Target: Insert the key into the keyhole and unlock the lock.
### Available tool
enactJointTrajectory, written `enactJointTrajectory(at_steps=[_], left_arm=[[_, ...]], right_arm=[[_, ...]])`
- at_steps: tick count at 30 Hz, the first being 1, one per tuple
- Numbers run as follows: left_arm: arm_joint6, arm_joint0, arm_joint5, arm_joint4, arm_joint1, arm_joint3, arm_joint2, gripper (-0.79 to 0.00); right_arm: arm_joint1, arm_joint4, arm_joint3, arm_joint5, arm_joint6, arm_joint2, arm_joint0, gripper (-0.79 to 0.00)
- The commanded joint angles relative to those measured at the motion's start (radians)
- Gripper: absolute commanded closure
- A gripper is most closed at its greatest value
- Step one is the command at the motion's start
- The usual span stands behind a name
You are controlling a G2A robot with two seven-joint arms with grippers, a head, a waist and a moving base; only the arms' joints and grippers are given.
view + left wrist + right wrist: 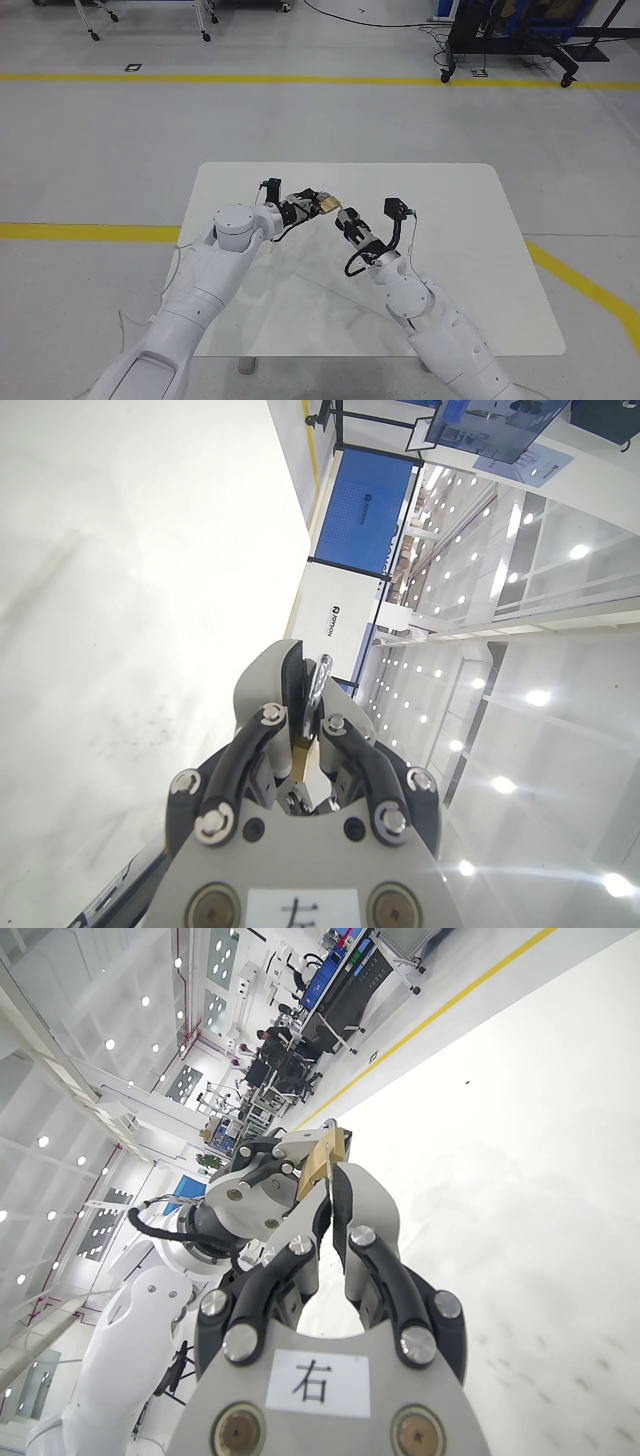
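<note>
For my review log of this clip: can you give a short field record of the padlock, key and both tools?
padlock: brass, clamped in left tool
key: gripped in right tool, tip at the padlock body
insertion: cannot tell whether the key is in
place: both tools meet over the middle of the table

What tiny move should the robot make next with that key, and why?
Probably ease the right claw forward along the key. The key meets the brass lock, gripped by the left claw, but I cannot tell whether its tip is inside; a gentle push would seat it before turning.
</note>
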Motion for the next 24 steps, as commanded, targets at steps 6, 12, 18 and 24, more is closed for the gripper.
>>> enactJointTrajectory(at_steps=[6,12,18,24], left_arm=[[0.004,0.002,-0.01,0.006,0.0,-0.002,-0.005,0.0],[0.006,0.004,-0.019,0.007,0.0,-0.003,-0.009,0.0],[-0.001,0.005,-0.026,0.018,-0.001,-0.006,-0.007,0.0],[-0.02,0.007,-0.036,0.034,0.0,-0.013,-0.001,0.0]], right_arm=[[0.012,0.192,-0.027,-0.075,0.225,0.071,-0.017,0.0],[0.021,0.291,-0.035,-0.055,0.359,0.116,-0.018,0.0],[0.021,0.31,-0.025,-0.029,0.379,0.118,-0.005,0.0],[0.018,0.318,-0.018,-0.015,0.36,0.109,0.001,0.0]])
